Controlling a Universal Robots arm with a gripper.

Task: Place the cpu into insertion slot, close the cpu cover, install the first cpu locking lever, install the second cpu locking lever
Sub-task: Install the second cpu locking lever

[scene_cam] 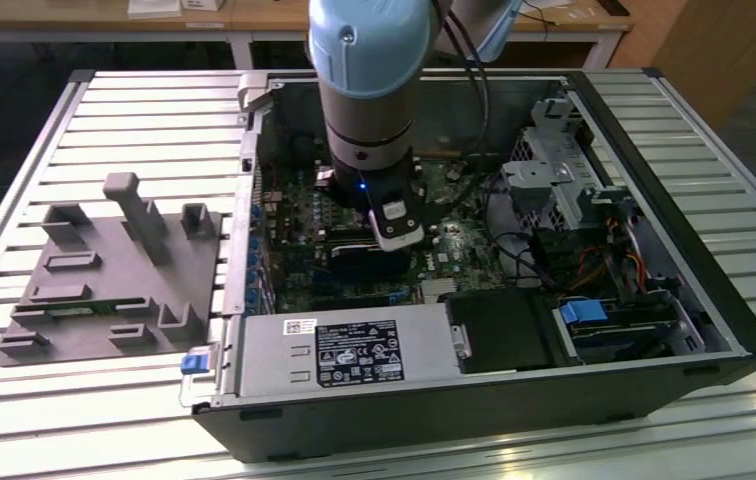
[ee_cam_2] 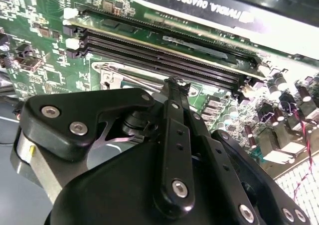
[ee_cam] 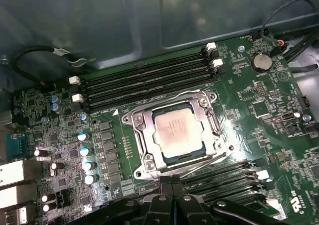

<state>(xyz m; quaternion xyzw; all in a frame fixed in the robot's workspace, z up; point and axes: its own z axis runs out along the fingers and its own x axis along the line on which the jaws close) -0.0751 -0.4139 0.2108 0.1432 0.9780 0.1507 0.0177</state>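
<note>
CPU (ee_cam: 178, 132): silver-topped chip seated in the insertion slot (ee_cam: 149, 158), centre of the first wrist view. CPU cover (ee_cam: 209, 116): metal frame lying closed around it, between memory slots (ee_cam: 149, 80) above and below. Gripper (ee_cam: 172, 188): fingers together, holding nothing, tips at the cover's lower edge. In the exterior view the arm (scene_cam: 367, 100) reaches into the computer case (scene_cam: 645, 160) at frame centre.

The exterior view looks down from high and well back onto the open black computer case (scene_cam: 485, 300) lying on the slatted metal tabletop (scene_cam: 111, 130), arm at upper centre. The first wrist view looks closely down on the green motherboard (ee_cam: 249, 100) with its long black memory slots (ee_cam: 149, 80). The second wrist view sits nearer, grazing across the black tool (ee_cam_2: 175, 88) toward the same memory slots (ee_cam_2: 164, 48).
</note>
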